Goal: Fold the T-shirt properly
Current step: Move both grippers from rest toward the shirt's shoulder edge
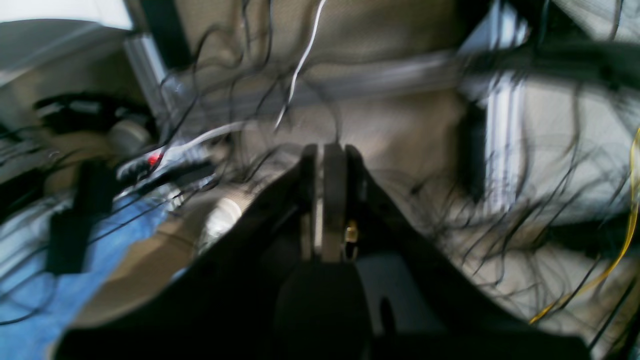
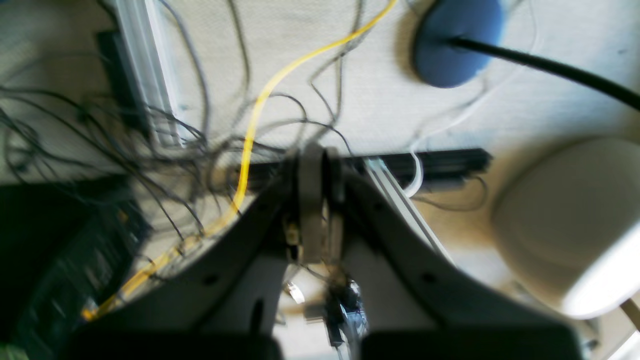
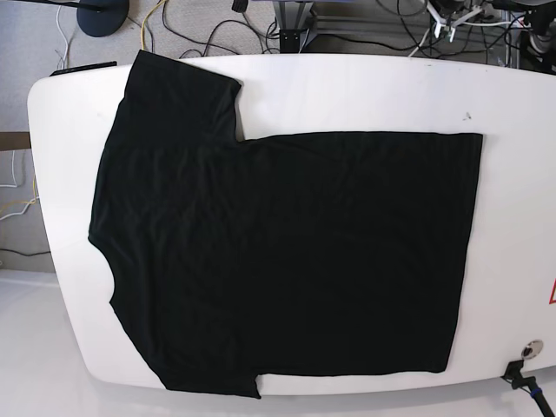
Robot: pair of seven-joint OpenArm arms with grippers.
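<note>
Lying flat on the white counter point(image 3: 512, 174): one black T-shirt point(image 3: 287, 261), long axis running left to right, neck and two sleeves toward the counter's left end, hem toward its right. Hovering off the counter over floor cables: left end effector point(image 1: 330, 155) and right end effector point(image 2: 316, 155), both pinched closed, gripping nothing.

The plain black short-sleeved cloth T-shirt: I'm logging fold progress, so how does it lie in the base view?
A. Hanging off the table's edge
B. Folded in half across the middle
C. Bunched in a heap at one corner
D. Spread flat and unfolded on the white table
D: the plain black short-sleeved cloth T-shirt lies spread flat on the white table, both sleeves out and no fold made.
</note>
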